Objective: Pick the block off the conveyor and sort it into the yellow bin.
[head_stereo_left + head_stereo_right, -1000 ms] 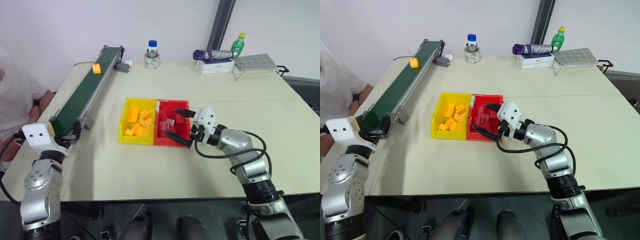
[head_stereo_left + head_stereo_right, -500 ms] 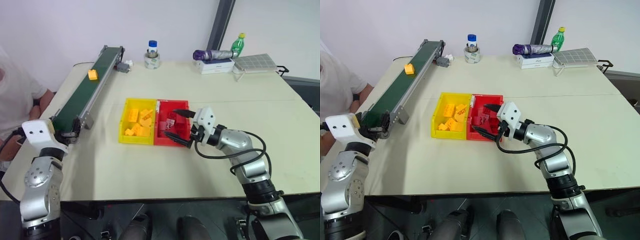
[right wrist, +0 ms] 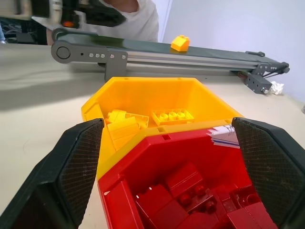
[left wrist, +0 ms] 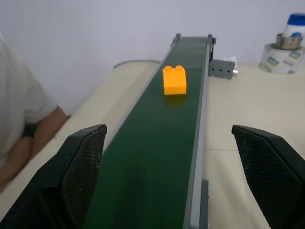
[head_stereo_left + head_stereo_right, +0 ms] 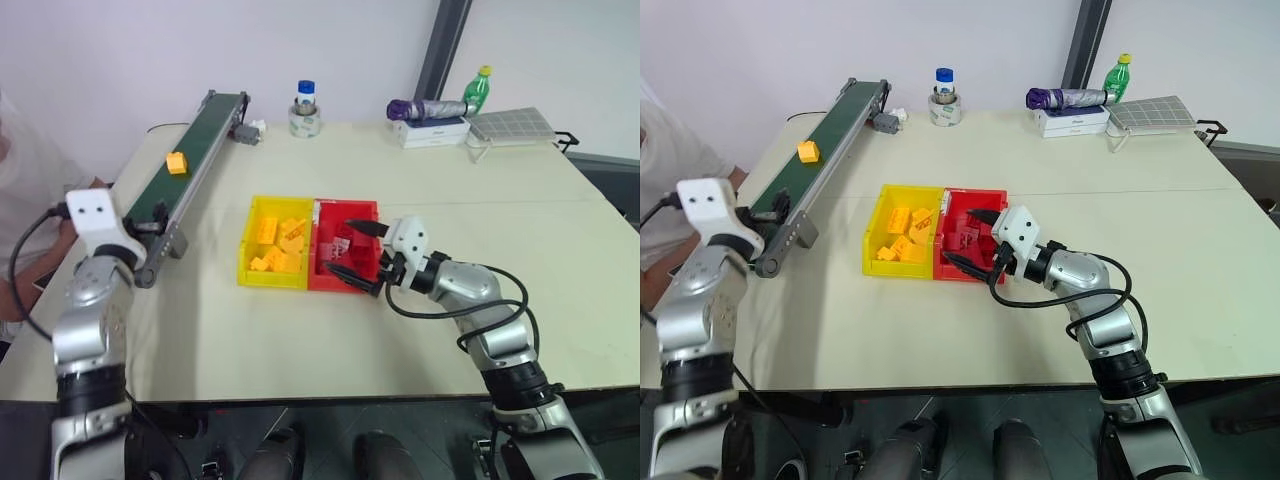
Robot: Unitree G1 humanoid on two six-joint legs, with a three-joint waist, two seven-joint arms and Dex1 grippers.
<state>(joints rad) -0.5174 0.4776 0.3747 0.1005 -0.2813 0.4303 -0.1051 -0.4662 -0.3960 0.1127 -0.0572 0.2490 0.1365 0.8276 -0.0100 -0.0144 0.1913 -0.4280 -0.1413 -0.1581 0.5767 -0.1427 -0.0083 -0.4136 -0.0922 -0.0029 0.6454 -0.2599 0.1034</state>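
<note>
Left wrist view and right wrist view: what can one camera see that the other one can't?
The left wrist view alone looks straight down the conveyor with the left tool open on either side of it, and catches the tape roll at the table's far end. The right wrist view alone looks into the yellow bin of yellow bricks and the red bin of red bricks, between the open right tool. Both share the belt, the block riding on it, and a person in a white shirt beside it.

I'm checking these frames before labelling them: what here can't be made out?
- Conveyor near end: left eye view, hidden behind the left gripper.
- Red bin near side: right wrist view, cut off by the edge.
- Bottle label: too small to read.
</note>
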